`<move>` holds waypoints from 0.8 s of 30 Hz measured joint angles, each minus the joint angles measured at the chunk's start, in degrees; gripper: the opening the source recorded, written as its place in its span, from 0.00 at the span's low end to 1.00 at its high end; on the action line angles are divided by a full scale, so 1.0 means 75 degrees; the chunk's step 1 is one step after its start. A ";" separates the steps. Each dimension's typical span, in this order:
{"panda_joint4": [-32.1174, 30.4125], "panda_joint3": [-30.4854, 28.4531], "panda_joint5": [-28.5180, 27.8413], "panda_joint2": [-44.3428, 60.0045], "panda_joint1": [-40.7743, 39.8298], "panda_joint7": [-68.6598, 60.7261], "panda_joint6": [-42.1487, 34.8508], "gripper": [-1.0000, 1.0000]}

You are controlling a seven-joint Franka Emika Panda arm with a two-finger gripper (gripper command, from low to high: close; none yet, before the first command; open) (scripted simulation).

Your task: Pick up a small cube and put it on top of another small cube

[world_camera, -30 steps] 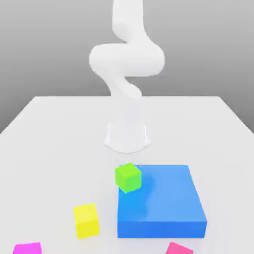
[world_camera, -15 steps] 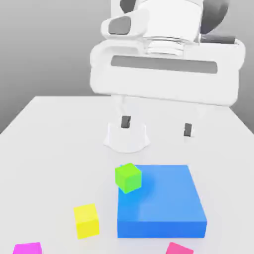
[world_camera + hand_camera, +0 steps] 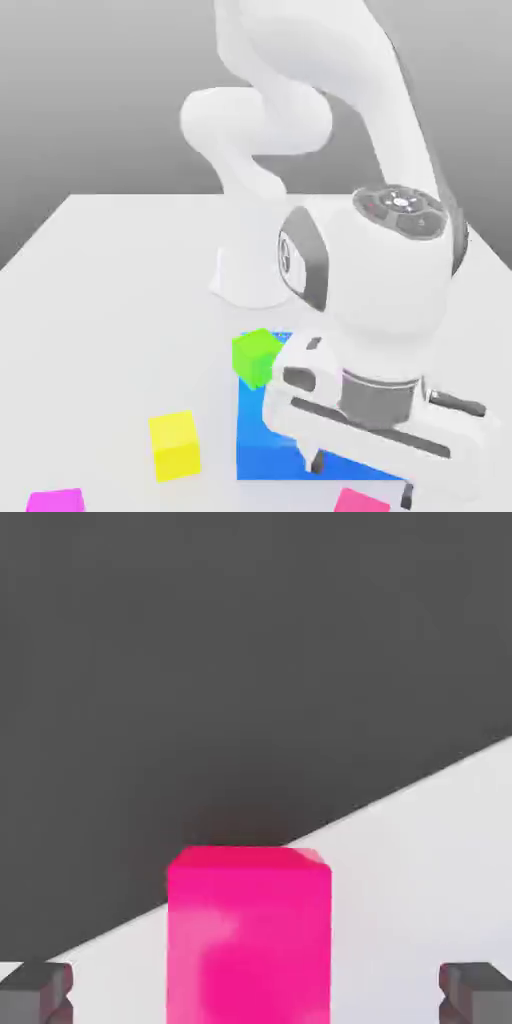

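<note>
The white arm (image 3: 330, 150) bends down over the near part of the tabletop (image 3: 110, 300), and its tool (image 3: 360, 478) hangs low at the front edge of the flat blue block (image 3: 262, 440). The tool's two dark fingers (image 3: 316, 462) stand wide apart, with nothing held between them. In the hand view a small pink cube (image 3: 249, 937) sits on the tabletop in the gap between the finger tips (image 3: 38, 990), touching neither. In the exterior view this cube (image 3: 360, 501) shows at the lower edge, just below the tool. A second pink cube (image 3: 55, 500) lies well apart from it, near the exterior view's lower left corner. A yellow cube (image 3: 174, 444) rests beside the blue block, towards the exterior view's left. A green cube (image 3: 256, 356) sits at the blue block's far corner.
</note>
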 joint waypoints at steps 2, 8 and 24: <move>0.0103 -0.0185 -0.0160 0.0484 0.0153 0.0128 0.0366 0.00; 0.0125 -0.0222 -0.0194 0.0587 0.0184 0.0155 0.0459 0.00; 0.0386 -0.1398 0.1497 -0.0619 -0.2309 -0.0302 -0.0882 0.00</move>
